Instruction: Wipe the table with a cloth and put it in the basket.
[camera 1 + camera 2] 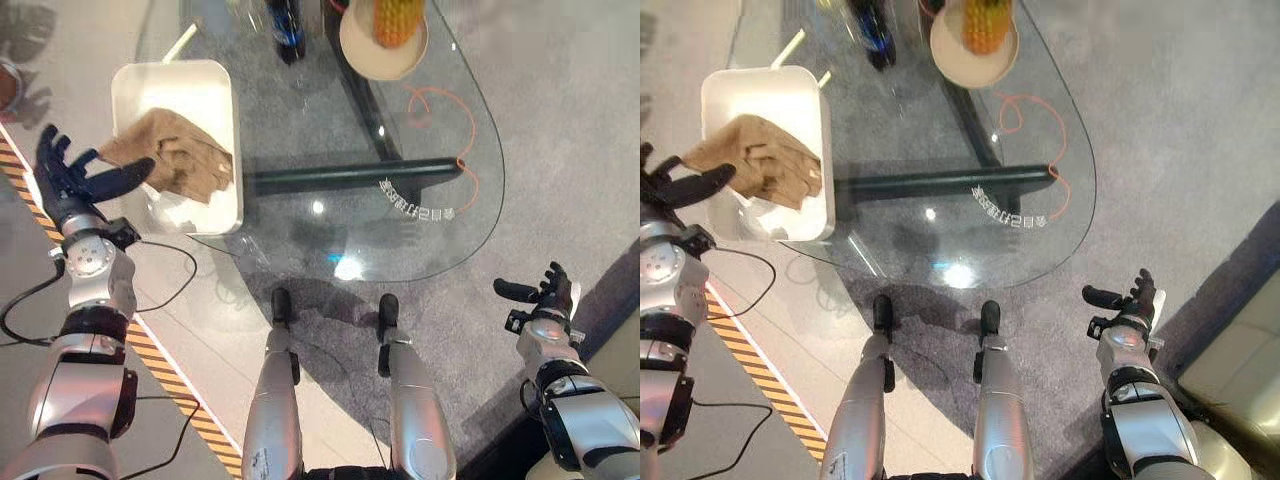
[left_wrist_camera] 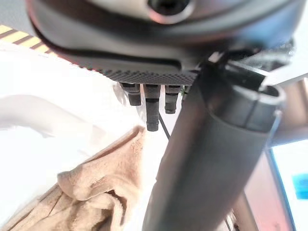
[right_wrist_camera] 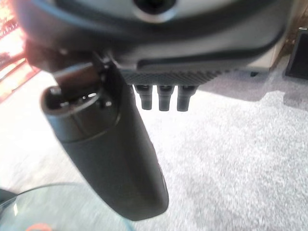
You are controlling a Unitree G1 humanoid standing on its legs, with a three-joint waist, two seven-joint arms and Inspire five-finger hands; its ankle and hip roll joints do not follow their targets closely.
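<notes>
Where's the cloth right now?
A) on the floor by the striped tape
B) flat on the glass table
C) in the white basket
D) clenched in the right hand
C: the cloth lies crumpled in the white basket at the table's left end, with the left hand beside it, its thumb at the cloth's edge; the right hand is open over the carpet, holding nothing.

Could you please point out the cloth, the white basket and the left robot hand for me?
cloth [image 1: 175,155], left eye view, its crumpled middle.
white basket [image 1: 190,72], left eye view, far rim.
left robot hand [image 1: 62,178], left eye view, the palm.
</notes>
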